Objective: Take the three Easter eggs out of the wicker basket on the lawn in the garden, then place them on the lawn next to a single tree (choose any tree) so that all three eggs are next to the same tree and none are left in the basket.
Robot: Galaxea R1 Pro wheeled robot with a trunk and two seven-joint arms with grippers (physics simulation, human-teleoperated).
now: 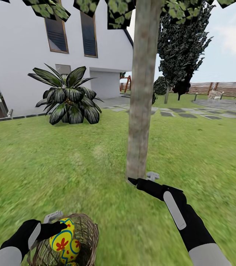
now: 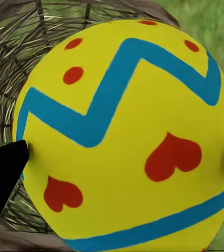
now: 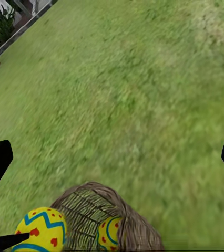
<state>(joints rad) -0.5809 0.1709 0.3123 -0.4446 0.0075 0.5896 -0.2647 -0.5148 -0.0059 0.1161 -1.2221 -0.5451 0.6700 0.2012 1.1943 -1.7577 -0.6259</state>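
The left gripper (image 1: pixel 58 221) grips a yellow egg (image 1: pixel 63 240) at the mouth of the wicker basket (image 1: pixel 84 231); in the left wrist view its black fingertips (image 2: pixel 4 178) press on opposite sides of the egg (image 2: pixel 128 142). The egg's shell is smooth and glossy, painted with blue zigzag bands and red hearts and dots. In the head view its long axis stands roughly upright, tilted slightly. A second egg (image 3: pixel 109 233) lies inside the basket (image 3: pixel 133 226), partly hidden by the rim. The basket is a rounded bucket of coarse tan-brown weave, resting on the lawn (image 1: pixel 40 159) near the robot. The right gripper (image 1: pixel 142 179) hovers with its jaws spread wide and nothing between them, at the foot of the tree (image 1: pixel 142 92). The trunk is straight, bare and mottled grey-brown, rising from blurred bright green grass. Beyond stand a spiky dark-leaved plant (image 1: pixel 69 98) and a white house (image 1: pixel 21 55).
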